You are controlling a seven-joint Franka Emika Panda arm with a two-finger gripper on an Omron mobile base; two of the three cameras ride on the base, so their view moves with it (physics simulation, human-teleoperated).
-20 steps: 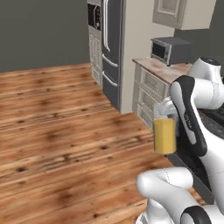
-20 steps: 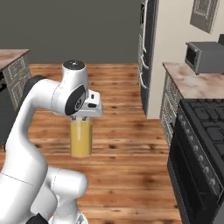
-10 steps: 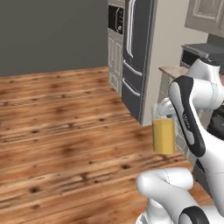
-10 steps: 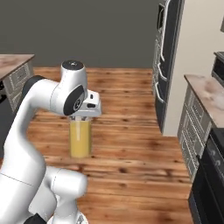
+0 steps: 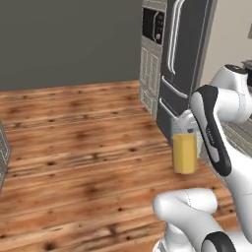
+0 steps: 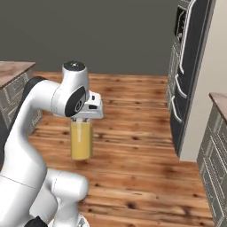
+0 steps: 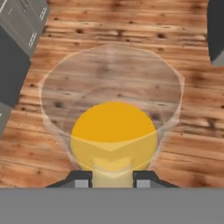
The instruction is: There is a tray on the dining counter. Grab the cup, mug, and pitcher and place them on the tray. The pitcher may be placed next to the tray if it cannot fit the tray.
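Observation:
The clear glass pitcher (image 5: 185, 152) with orange-yellow liquid hangs in the air above the wooden floor, upright. My gripper (image 5: 187, 129) is shut on its rim from above. In the right base view the pitcher (image 6: 81, 139) hangs below the gripper (image 6: 82, 120), in front of my white arm. In the hand view I look down into the pitcher (image 7: 113, 131); its wide glass rim rings the orange liquid, and the two dark fingertips (image 7: 79, 179) clamp its wall at the bottom. The tray, dining counter, cup and mug are out of view.
A tall dark fridge (image 5: 184, 54) with a built-in oven column (image 5: 150, 49) stands ahead on the right; the fridge (image 6: 188, 66) is at the right in the right base view. A marbled countertop corner (image 6: 13, 71) lies at far left. Wooden floor (image 5: 74, 147) spreads open to the left.
The whole scene has slid across both base views: the base has turned, so the fridge moved rightward in each. The pitcher stays held in the gripper the same way.

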